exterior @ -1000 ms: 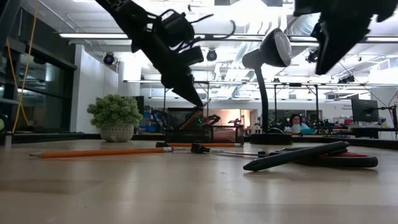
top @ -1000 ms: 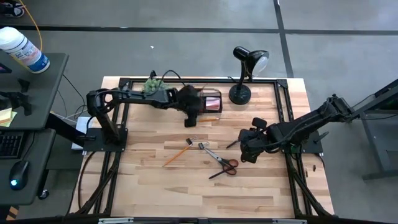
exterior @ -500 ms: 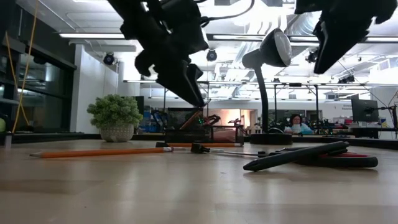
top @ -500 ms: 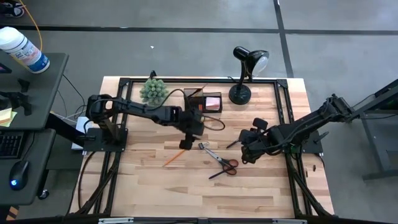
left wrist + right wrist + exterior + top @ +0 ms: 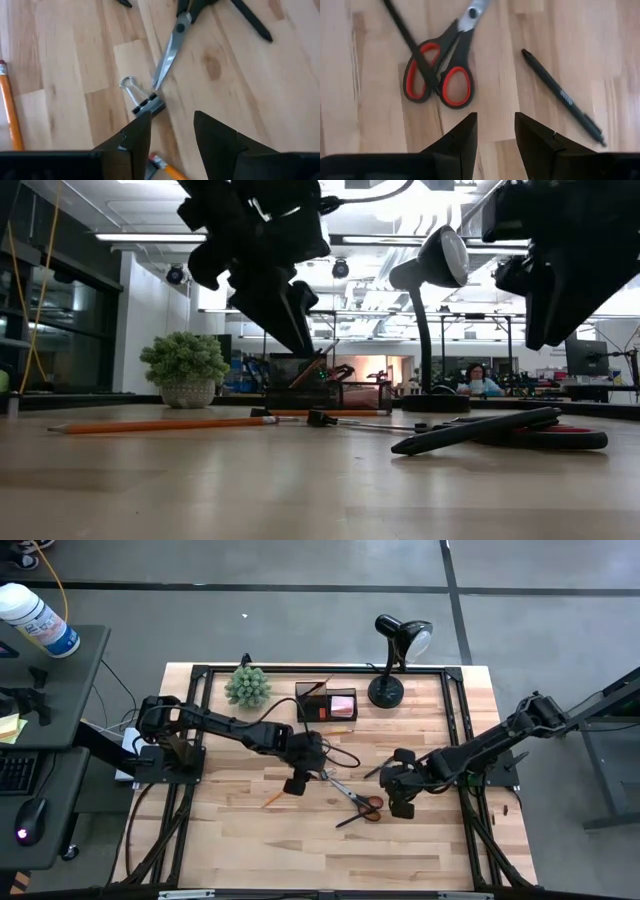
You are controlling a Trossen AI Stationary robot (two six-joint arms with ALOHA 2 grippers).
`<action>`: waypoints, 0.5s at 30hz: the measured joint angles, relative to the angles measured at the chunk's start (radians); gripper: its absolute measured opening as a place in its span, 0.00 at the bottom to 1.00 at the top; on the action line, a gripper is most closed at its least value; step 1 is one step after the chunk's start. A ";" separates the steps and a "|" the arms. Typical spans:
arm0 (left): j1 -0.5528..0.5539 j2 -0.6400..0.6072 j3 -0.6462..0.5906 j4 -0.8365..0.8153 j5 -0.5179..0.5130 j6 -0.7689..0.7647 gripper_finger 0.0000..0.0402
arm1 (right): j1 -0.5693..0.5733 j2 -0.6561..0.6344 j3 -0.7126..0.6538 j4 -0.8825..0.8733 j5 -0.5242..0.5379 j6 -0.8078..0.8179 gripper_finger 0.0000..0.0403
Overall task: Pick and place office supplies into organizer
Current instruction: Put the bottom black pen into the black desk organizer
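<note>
Bright, even light falls from the ceiling strips (image 5: 150,237) far up in the room, so the wooden table (image 5: 240,840) is evenly lit and carries only soft, short shadows. From table height the two arms overhead are dark silhouettes against that glaring ceiling, the near tabletop is a blur and the far room is hazy. Close to the wood, the scissors (image 5: 440,75) are clear, but the binder clip (image 5: 145,102) is soft.
</note>
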 joint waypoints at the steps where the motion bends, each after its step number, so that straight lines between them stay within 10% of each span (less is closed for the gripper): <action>1: -0.011 0.000 0.000 0.006 -0.013 -0.026 0.34 | -0.002 0.000 0.001 0.001 -0.001 -0.037 0.31; 15: -0.254 -0.009 0.000 0.078 -0.225 -0.354 0.29 | -0.026 0.000 0.003 0.157 -0.078 -0.239 0.31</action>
